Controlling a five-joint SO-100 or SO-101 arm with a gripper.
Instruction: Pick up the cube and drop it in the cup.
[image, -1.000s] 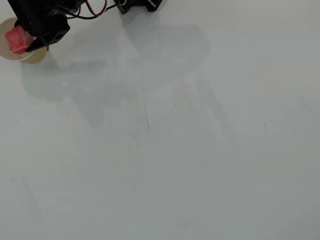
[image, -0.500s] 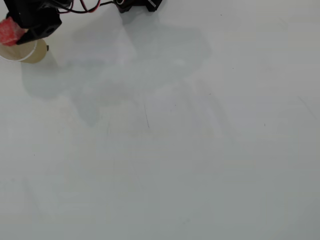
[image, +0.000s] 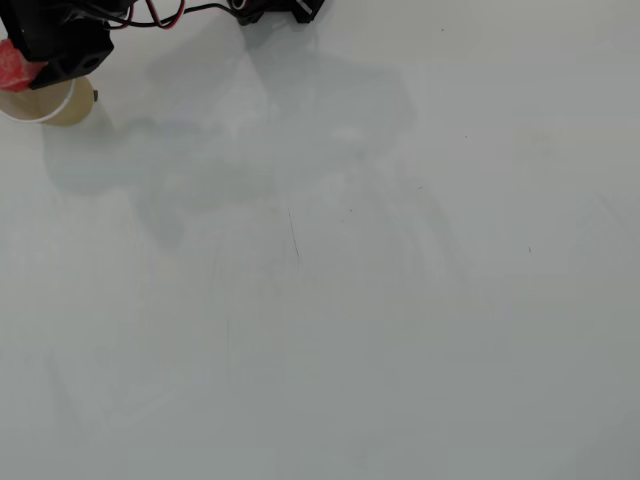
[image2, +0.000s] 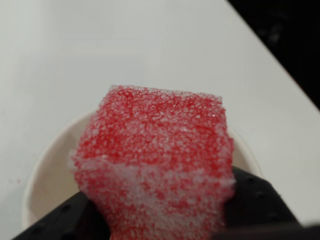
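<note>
The red speckled cube (image2: 157, 165) fills the middle of the wrist view, squeezed between the black fingers (image2: 252, 200) of my gripper (image2: 157, 220), which is shut on it. Right behind and below it is the cup (image2: 45, 170), its white inside and round rim showing on both sides of the cube. In the overhead view the cube (image: 12, 66) peeks out at the far top left, at the left end of the black gripper (image: 22, 70), over the cup (image: 55, 104) with its tan wall.
The white table (image: 350, 300) spreads wide to the right and front in the overhead view. The arm's black base (image: 275, 10) and red-black wires (image: 160, 15) sit at the top edge. A dark area beyond the table's edge (image2: 280, 30) shows top right in the wrist view.
The gripper with the cube has moved up and to the left in the overhead view, from over the cup's mouth to its far rim. The cup has stayed put.
</note>
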